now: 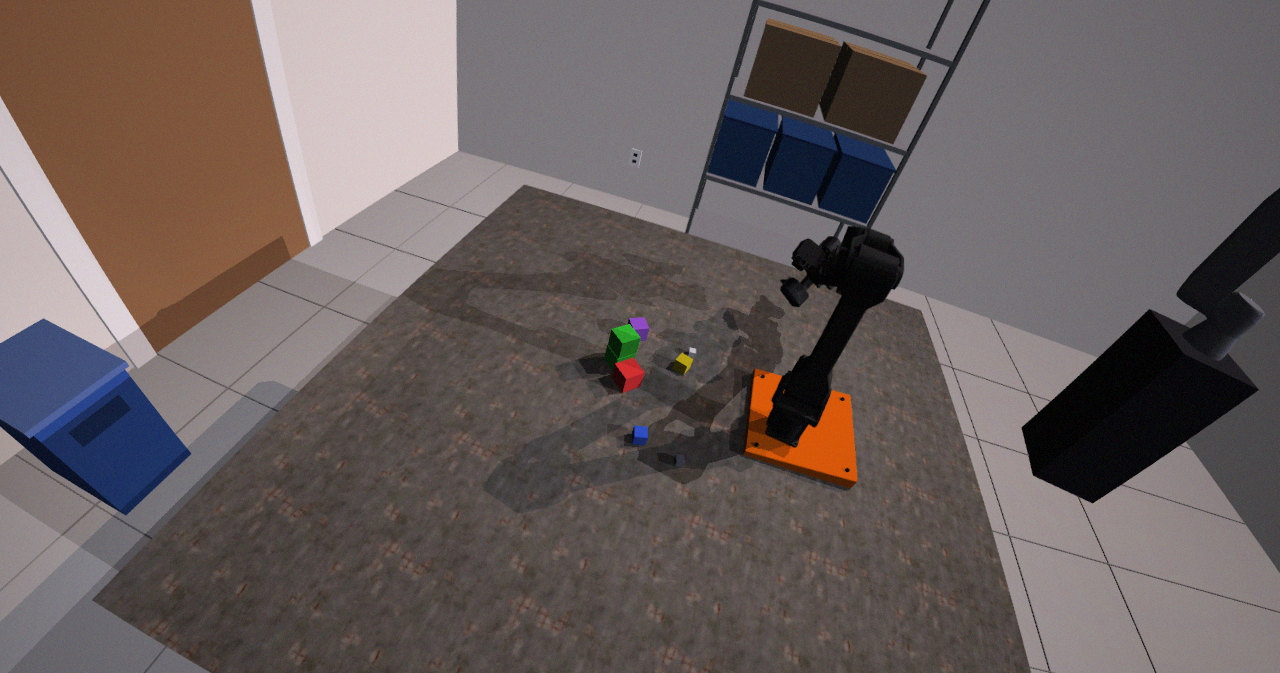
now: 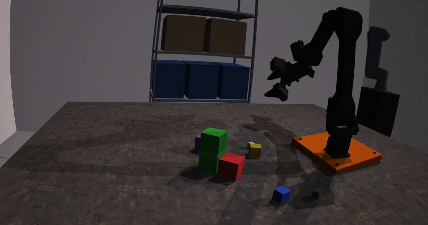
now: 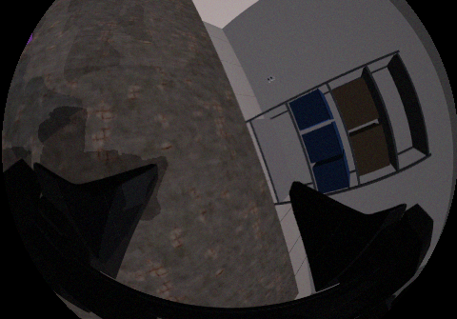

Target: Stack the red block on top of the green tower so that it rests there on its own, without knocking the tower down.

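Note:
The green tower is two green blocks, one on the other, standing upright on the mat-like surface. The red block sits on that surface close beside the tower's foot, on the side nearer the exterior camera; I cannot tell if they touch. Nothing is on top of the tower. My gripper is open and empty, high above the surface, behind and to the right of the blocks in the exterior view. The wrist view shows neither the red block nor the tower.
A purple block stands behind the tower. A yellow block and a small white block lie right of it. A blue block and a small dark block are nearer the exterior camera.

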Controlling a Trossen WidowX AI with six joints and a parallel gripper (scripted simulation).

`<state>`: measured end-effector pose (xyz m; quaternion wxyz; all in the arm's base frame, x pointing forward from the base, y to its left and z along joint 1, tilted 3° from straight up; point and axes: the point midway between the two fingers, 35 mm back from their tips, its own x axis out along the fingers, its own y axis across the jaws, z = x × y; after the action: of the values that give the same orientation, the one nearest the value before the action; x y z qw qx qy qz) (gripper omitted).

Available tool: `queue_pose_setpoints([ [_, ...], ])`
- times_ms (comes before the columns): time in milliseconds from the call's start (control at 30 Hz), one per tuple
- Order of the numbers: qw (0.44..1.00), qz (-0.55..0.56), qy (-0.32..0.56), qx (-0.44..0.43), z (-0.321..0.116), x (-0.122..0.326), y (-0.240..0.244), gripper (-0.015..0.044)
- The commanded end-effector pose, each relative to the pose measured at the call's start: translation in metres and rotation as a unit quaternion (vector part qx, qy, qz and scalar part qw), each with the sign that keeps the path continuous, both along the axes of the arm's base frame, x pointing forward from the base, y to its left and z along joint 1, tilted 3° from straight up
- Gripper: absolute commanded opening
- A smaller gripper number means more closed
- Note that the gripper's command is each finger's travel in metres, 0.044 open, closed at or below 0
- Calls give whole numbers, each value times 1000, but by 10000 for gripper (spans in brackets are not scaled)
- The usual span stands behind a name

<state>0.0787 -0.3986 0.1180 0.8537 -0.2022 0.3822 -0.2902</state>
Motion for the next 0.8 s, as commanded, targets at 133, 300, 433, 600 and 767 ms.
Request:
queue_pose_setpoints([
  [133, 995, 17, -35, 91, 1, 65, 18, 440],
  [300, 986, 20, -50, 156, 0, 105, 38, 440],
  [433, 977, 20, -56, 206, 0, 134, 57, 440],
  [600, 965, 22, -51, 258, 1, 169, 86, 440],
  [767, 951, 20, -39, 306, 1, 199, 118, 440],
])
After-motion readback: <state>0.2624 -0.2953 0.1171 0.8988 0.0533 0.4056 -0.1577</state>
